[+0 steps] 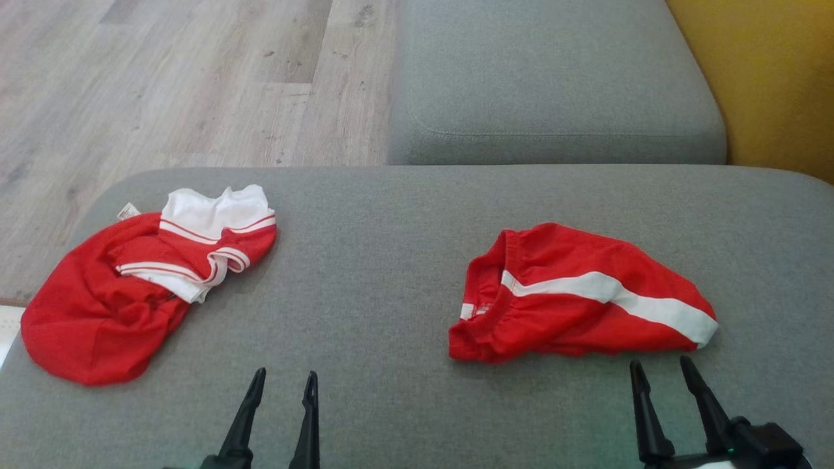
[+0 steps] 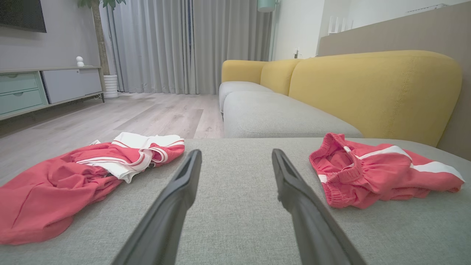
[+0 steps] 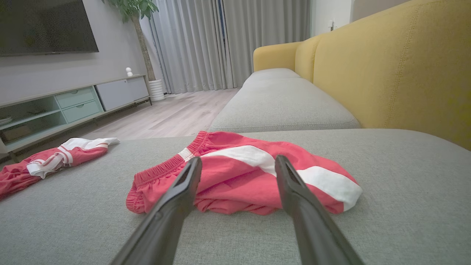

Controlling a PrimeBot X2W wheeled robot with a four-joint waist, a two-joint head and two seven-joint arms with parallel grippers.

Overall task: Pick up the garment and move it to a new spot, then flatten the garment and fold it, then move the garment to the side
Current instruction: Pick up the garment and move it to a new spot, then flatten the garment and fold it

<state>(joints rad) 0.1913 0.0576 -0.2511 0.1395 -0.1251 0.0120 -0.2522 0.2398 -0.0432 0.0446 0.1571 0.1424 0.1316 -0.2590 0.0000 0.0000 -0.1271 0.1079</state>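
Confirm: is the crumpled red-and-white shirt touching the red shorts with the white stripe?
Apart. Head view shows bare grey cushion between red-and-white shirt and red shorts.

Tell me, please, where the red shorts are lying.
In the head view the red shorts lie crumpled on the right of the grey cushion, just beyond the open right gripper.

Grey cushion under shirt and shorts (both red)

Crumpled red shorts with white side stripe, waistband turned left, lying right on the grey cushion; bunched red-and-white shirt at left edge.
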